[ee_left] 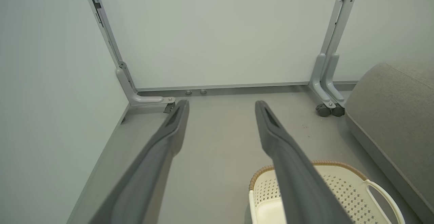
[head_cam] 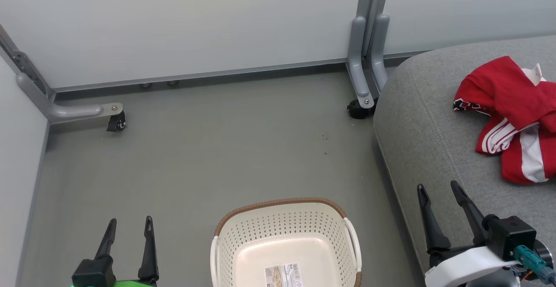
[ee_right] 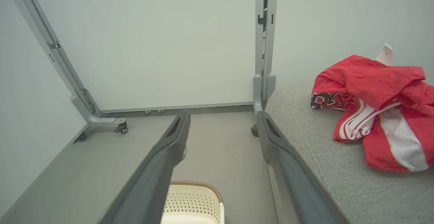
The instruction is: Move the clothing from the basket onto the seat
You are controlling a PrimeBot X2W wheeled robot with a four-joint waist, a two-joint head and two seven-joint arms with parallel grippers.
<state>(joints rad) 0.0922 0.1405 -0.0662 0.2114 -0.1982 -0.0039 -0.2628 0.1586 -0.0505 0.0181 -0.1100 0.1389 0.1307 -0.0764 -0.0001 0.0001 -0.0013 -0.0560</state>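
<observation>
no legible text; label [head_cam: 283, 275] in basket [head_cam: 278, 224] and lettering [head_cam: 467, 104] on clothing [head_cam: 512, 100] too small, too crumpled

basket [head_cam: 278, 222] cut off below, clothing [head_cam: 506, 94] cut off right

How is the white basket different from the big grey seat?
The basket is cream plastic full of little holes; the seat is soft grey fabric with seams. The basket is much smaller than the seat. The part of the basket that shows holds no clothes, just a paper label; the seat has the red clothing lying on it. Both have rounded edges.
</observation>
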